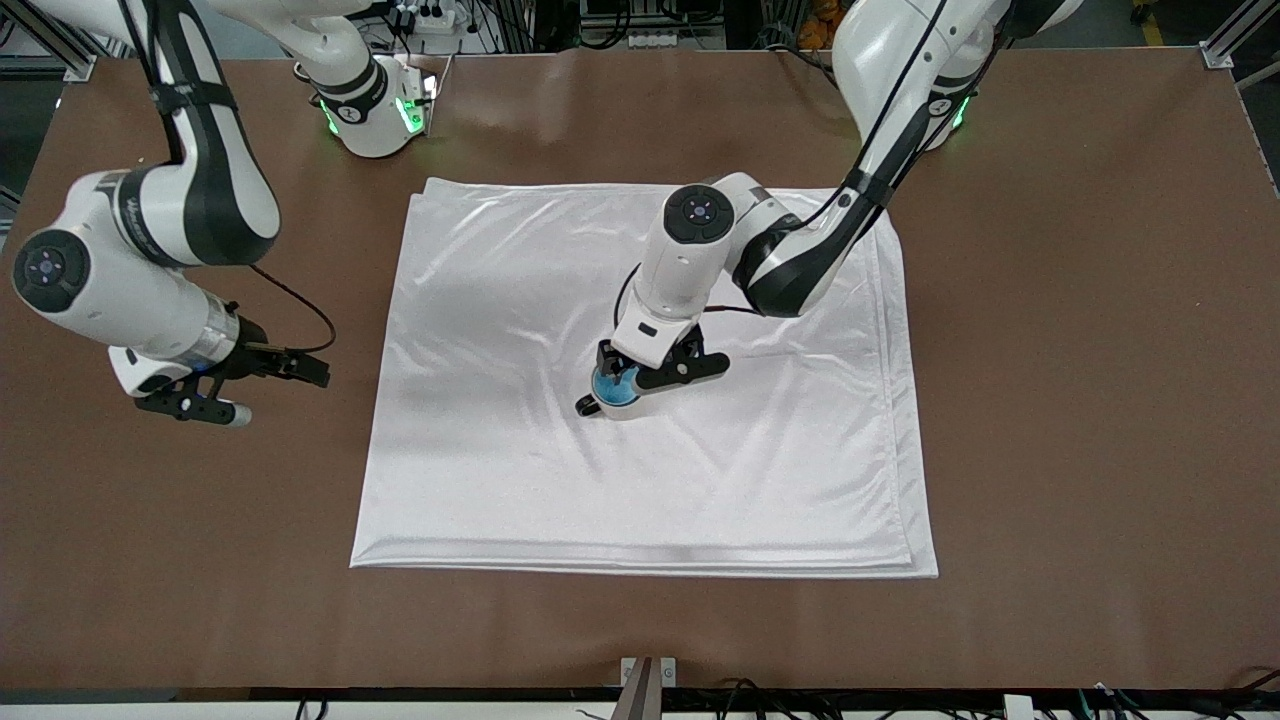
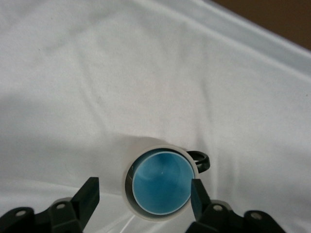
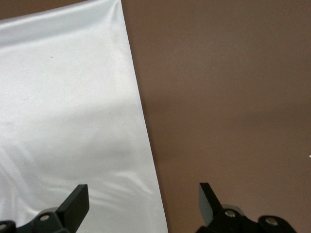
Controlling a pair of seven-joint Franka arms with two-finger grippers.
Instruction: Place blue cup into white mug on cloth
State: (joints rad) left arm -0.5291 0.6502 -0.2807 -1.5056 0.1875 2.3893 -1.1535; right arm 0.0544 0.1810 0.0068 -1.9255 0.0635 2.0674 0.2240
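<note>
Cloth (image 1: pixel 520 470): spread flat and wrinkled over the middle of the brown table (image 1: pixel 1080 400), its folded layers showing at the edge nearest the front camera; it marks the place where the nesting is meant to happen.

Mug (image 1: pixel 628 408): standing upright on the cloth near its middle, black handle (image 2: pixel 200 160) turned out to one side, mouth up so that it can take the cup.

Cup (image 2: pixel 160 185): already seated inside the mug, blue interior ringed by the white rim in the left wrist view; upright and, by the look of it, resting on its own.

Left gripper (image 1: pixel 640 375): poised directly over the mug, jaws apart and standing on either side of the rim without touching cup or mug; the spread reads as a release, the cup left where the task wants it.

Stage: placement looks done; what remains, in all likelihood, is a straight lift clear so that the fingers (image 2: pixel 90 194) do not catch the rim or handle and tip the pair.

Right gripper (image 1: pixel 215 395): moving over bare table just off the cloth's edge at the right arm's end, jaws apart and empty, kept well clear of the work.
</note>
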